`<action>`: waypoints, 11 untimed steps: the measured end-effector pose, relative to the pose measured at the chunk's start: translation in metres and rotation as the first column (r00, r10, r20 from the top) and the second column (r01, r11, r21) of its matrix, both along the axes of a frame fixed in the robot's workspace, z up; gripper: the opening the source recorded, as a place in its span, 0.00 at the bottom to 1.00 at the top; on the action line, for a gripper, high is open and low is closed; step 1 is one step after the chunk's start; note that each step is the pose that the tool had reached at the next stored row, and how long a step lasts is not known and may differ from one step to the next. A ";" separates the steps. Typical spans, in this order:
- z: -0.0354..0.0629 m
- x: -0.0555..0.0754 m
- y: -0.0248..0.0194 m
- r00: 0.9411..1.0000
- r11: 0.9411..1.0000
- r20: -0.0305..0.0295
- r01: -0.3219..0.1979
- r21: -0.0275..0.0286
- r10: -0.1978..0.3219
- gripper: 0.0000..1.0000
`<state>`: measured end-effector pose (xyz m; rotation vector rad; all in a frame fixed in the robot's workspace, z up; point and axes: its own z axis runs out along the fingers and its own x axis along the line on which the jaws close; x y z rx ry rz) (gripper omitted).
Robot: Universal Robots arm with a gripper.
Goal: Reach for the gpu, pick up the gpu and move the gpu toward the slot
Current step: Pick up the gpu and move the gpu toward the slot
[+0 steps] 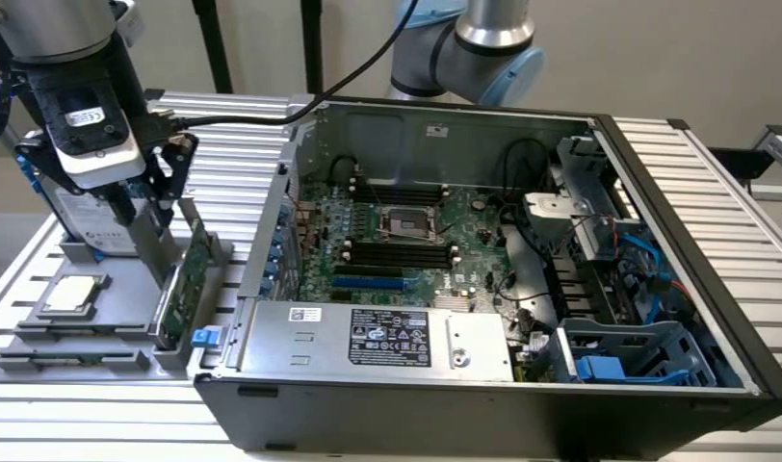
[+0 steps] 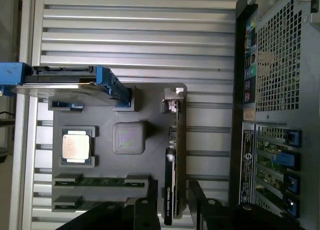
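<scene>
The gpu stands on edge in a grey holder tray, seen as a thin dark strip with its silver bracket at one end. In the exterior view the gpu shows green, upright at the tray's side nearest the computer case. My gripper is open right over the card, with one finger on each side of the end away from the bracket. In the exterior view the gripper hangs just above the card's top edge. Blue expansion slots lie on the motherboard inside the open case.
On the same tray are a silver hard drive in a blue frame, a square CPU chip, a grey block and two memory sticks. The open computer case sits close beside the tray on a ribbed metal table.
</scene>
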<state>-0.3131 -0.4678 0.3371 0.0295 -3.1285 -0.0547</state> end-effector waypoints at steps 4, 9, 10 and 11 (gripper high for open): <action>-0.0045 -0.001 -0.0001 1.000 1.000 0.001 0.000 0.000 0.000 0.48; -0.0136 -0.002 -0.0003 1.000 1.000 0.001 0.000 0.000 0.000 0.48; -0.0154 -0.002 -0.0003 1.000 1.000 0.001 0.000 0.000 0.000 0.48; -0.0173 -0.002 -0.0003 1.000 1.000 0.001 0.000 0.000 0.000 0.48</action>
